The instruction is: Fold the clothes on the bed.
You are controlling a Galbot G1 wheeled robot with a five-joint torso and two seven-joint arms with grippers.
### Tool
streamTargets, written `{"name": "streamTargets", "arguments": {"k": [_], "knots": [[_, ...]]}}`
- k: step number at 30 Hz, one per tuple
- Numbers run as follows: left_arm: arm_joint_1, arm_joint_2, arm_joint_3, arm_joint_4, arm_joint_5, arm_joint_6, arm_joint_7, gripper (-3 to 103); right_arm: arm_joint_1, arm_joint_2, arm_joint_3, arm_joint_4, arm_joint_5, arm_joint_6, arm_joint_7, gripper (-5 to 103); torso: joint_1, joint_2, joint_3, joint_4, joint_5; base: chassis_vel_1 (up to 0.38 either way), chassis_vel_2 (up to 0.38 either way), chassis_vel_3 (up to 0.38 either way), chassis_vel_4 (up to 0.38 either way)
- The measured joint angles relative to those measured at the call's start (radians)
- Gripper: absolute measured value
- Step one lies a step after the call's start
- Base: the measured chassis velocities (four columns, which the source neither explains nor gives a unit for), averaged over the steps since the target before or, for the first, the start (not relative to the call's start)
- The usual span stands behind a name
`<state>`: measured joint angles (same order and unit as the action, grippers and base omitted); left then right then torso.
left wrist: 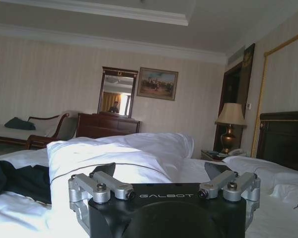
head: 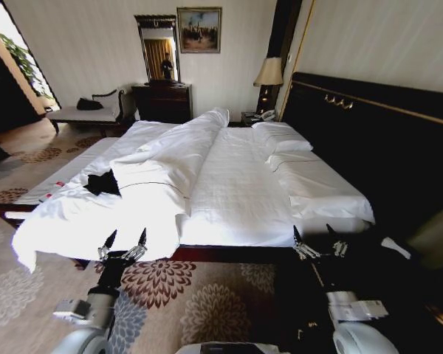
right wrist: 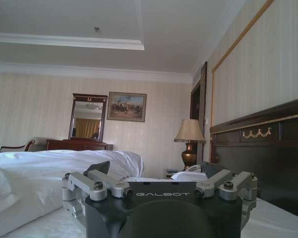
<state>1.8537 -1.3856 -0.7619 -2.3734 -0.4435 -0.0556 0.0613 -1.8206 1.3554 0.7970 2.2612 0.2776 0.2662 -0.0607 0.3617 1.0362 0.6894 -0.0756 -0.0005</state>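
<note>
The clothes, a crumpled black garment, lie on the white duvet near the left foot corner of the bed; they also show as a dark heap in the left wrist view. My left gripper is open at the bed's near edge, short of the clothes and a little to their right. My right gripper is open too, at the near edge further right, by the dark headboard. Both grippers hold nothing.
A folded-back duvet ridge runs up the bed's middle, pillows lie by the headboard. A pale bench stands at the bed's left side. Patterned carpet lies below me. A chaise, dresser and lamp stand along the far wall.
</note>
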Motion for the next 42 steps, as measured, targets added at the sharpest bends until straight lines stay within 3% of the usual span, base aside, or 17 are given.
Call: {"name": "streamTargets", "arguments": {"k": [42], "knots": [[0.001,0.010,-0.010,-0.003,-0.003,-0.006,0.002,100,-0.004,0.024,-0.012,-0.011,-0.022,0.014,0.000,100,0.000,0.000,0.000,0.0000,-0.0001,-0.111,0.114,0.106,-0.108]]}}
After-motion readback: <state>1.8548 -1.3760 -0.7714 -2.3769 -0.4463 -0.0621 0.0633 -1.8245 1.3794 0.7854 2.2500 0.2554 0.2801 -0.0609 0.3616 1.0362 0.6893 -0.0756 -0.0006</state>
